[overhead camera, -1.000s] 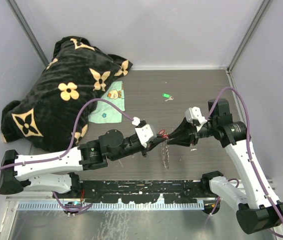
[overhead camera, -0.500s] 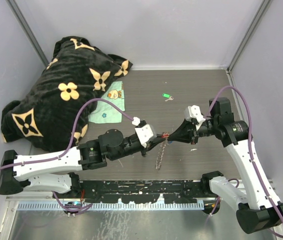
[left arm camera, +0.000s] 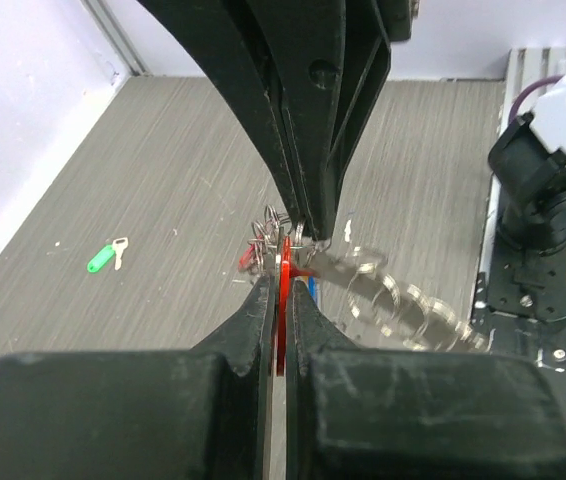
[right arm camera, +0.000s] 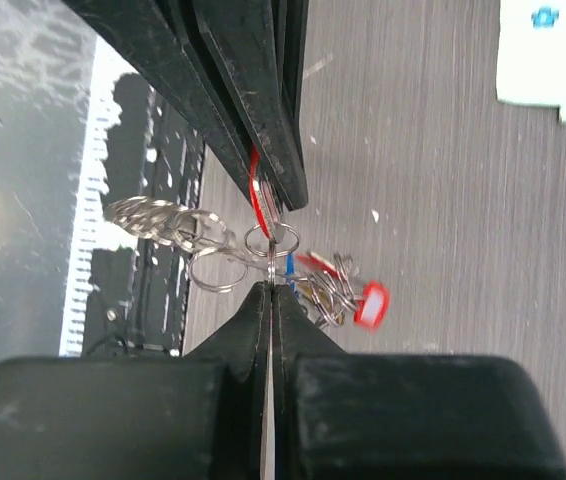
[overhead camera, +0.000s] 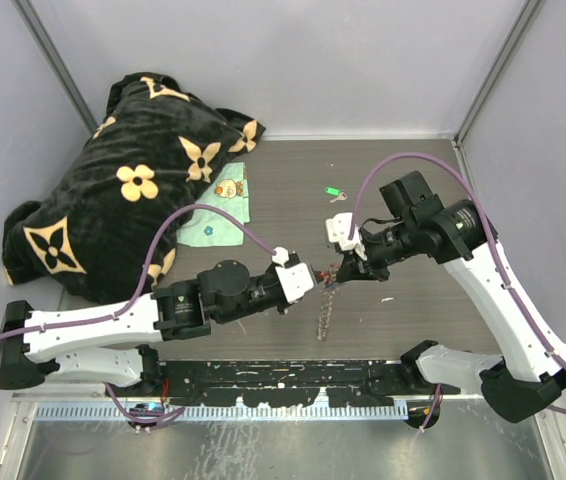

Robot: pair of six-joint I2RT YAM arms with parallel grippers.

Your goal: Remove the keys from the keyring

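At the keyring's [overhead camera: 325, 315] top end, left gripper [left arm camera: 281, 290] clamps a red-tagged key [left arm camera: 284, 258], right gripper [right arm camera: 269, 290] nips a small ring [right arm camera: 268, 240]; opposing pull could slip either pinch

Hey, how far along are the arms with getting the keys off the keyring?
Done: one green-tagged key lies loose on the table.
In hand: the left gripper clamps the red tag; the right gripper pinches a small ring.
Left: the other tagged keys hang on the keyring.
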